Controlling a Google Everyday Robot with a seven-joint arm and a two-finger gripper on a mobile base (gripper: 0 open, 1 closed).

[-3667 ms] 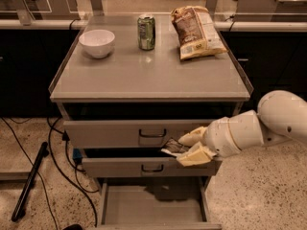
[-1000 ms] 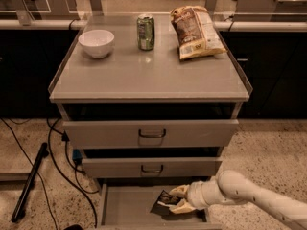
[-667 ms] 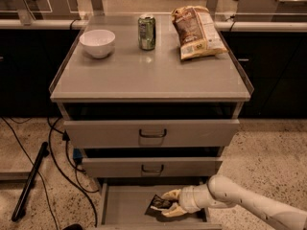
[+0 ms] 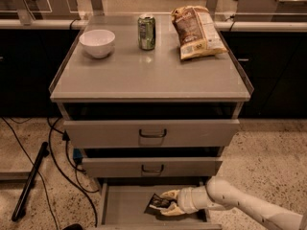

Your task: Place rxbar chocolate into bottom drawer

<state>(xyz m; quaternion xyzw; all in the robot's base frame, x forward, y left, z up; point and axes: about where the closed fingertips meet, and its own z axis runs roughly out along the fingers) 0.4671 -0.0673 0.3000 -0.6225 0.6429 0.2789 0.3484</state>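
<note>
Three grey metal drawers stack in one cabinet, and the bottom drawer (image 4: 122, 207), nearest the camera, is pulled out into a shallow tray with a flat grey floor. Inside it, toward the right half, sits the gripper (image 4: 165, 202), at the end of a white arm (image 4: 240, 207) that reaches in from the lower right. Its two pale fingers (image 4: 171, 194) are closed on the rxbar chocolate (image 4: 156, 203), a small dark wrapper with pale lettering, one finger above and one below. The bar is within the drawer's walls, low over the floor; whether it touches the floor cannot be told.

Above, the middle drawer (image 4: 192, 166) juts out slightly, with a dark handle at its centre. The top drawer (image 4: 105, 133) juts out a little too, a dark gap showing above its front. What either holds is hidden.

Black cables (image 4: 57, 162) trail on the speckled floor (image 4: 268, 157) to the left.

Farther back, on the cabinet top (image 4: 144, 75), a white bowl (image 4: 97, 42) stands at the left rear, a green can (image 4: 146, 32) stands upright at the centre rear, and a crinkled brown-and-yellow chip bag (image 4: 197, 31) lies flat at the right rear, each apart from the others.
</note>
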